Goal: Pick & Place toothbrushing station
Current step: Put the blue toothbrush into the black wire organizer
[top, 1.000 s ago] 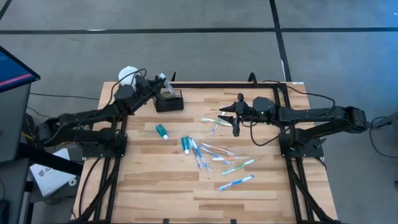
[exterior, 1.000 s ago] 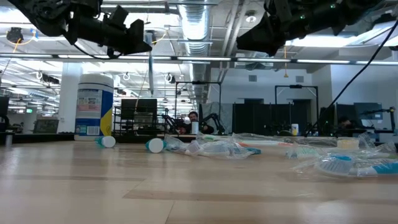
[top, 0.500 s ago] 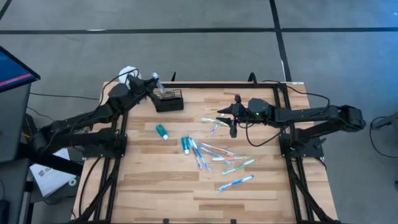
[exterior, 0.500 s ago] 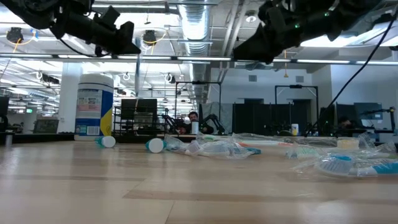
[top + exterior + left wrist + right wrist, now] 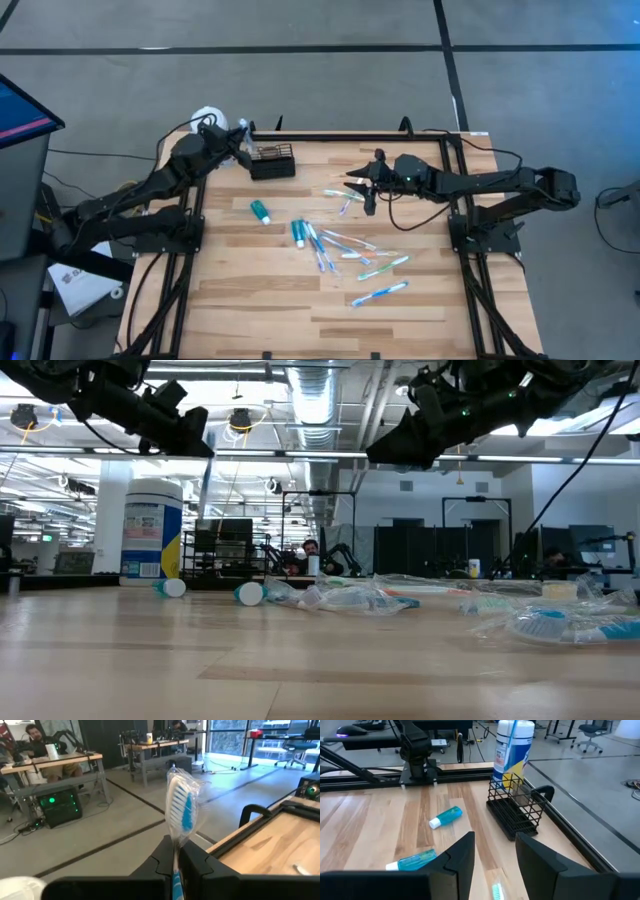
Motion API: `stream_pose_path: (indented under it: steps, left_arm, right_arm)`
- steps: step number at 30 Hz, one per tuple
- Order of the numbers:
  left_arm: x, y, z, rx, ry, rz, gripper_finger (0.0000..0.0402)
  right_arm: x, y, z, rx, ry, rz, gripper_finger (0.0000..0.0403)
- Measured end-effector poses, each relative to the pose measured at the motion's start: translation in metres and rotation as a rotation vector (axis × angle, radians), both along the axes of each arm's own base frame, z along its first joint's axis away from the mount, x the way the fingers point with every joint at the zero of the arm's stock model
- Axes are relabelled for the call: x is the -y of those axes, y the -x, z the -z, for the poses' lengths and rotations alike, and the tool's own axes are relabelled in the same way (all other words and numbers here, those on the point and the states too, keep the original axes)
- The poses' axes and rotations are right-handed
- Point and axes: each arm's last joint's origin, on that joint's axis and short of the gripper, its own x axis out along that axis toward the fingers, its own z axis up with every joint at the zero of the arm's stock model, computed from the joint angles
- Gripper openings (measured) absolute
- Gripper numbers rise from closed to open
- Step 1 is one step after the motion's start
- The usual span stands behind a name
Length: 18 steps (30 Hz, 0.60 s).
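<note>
At the desk's point(image 5: 240, 300) far left corner the left pincer point(image 5: 176, 854) grips one wrapped toothbrush point(image 5: 181, 810) beside the caddy point(image 5: 271, 162). Two tubes point(image 5: 260, 211) and a heap of loose toothbrushes point(image 5: 345, 250), too tangled to count, lie mid-desk. The right pincer point(image 5: 495, 851) hovers spread, holding nothing.

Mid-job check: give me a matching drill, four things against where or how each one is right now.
Things:
1. left tool
2. right tool
3. black wire caddy
4. blue-labelled bottle

States:
A. open, empty, above the loose toothbrushes
B. standing on the wooden table near its far left corner
C. shut on a wrapped toothbrush
D. upright just left of the caddy

Pairs: 1-C, 2-A, 3-B, 4-D
</note>
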Motion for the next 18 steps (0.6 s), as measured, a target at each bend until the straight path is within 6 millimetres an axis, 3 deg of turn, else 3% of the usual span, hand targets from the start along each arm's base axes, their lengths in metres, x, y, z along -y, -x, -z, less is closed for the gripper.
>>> stream_pose_path:
  steps: [9,18]
  left_arm:
    - [-0.0029,-0.0035,0.0091,-0.027,0.024,-0.006,0.0002]
    - [-0.0038,-0.0038,0.0029,0.002,-0.032,-0.021,0.0003]
  right_arm:
    - [0.0000,-0.0003,-0.0009,0.008,0.004,-0.001,0.0129]
    - [0.0001,-0.0008,-0.0028,0.027,0.008,-0.001,0.0128]
